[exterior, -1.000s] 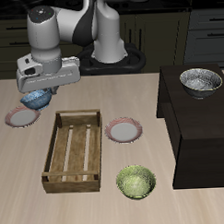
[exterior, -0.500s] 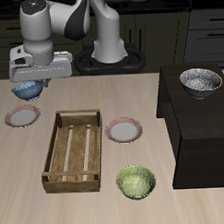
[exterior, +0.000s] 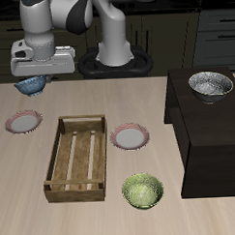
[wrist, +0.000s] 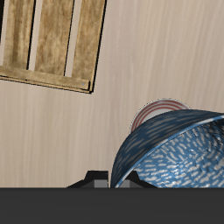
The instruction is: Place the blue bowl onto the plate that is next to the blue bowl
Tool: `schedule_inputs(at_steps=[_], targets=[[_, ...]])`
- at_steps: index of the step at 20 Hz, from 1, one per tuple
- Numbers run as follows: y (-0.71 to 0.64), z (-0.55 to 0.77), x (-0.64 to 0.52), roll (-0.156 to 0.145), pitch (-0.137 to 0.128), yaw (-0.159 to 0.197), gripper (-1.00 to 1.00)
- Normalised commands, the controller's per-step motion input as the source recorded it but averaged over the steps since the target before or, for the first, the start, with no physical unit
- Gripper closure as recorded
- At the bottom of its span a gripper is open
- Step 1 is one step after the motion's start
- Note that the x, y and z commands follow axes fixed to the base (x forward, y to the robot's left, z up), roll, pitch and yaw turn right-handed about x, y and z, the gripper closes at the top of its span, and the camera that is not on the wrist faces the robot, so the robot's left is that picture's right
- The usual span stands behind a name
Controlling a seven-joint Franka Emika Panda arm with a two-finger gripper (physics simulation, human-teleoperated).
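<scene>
The blue bowl (exterior: pixel 30 85) hangs in my gripper (exterior: pixel 33 82), held by its rim well above the table near the back edge. In the wrist view the blue bowl (wrist: pixel 175 149) with its light speckled inside fills much of the frame, tilted. The plate (exterior: pixel 24 122) with a pink-red rim lies on the table below, nearer the front edge than the bowl; the wrist view shows part of this plate (wrist: pixel 154 110) behind the bowl's rim. My gripper is shut on the bowl.
A wooden crate (exterior: pixel 79 157) lies mid-table beside the plate, also in the wrist view (wrist: pixel 52 44). A second identical plate (exterior: pixel 130 137) and an olive-green bowl (exterior: pixel 142 191) sit beyond it. A grey-white patterned bowl (exterior: pixel 212 85) stands on a dark cabinet (exterior: pixel 207 135).
My gripper has risen with the blue bowl and drifted back, away from the plate.
</scene>
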Motion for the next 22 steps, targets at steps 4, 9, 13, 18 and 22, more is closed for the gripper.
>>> schedule_inputs(at_steps=[4, 9, 13, 18, 22], targets=[[-0.05, 0.05, -0.48, 0.007, -0.08, -0.049, 1.0], [-0.11, -0.06, -0.4, -0.004, -0.044, -0.036, 1.0], [-0.21, -0.04, -0.38, -0.029, -0.067, 0.023, 1.0], [-0.42, 0.13, -0.1, -0.071, -0.041, -0.011, 1.0], [-0.26, 0.05, 0.02, -0.038, -0.008, -0.023, 1.0]])
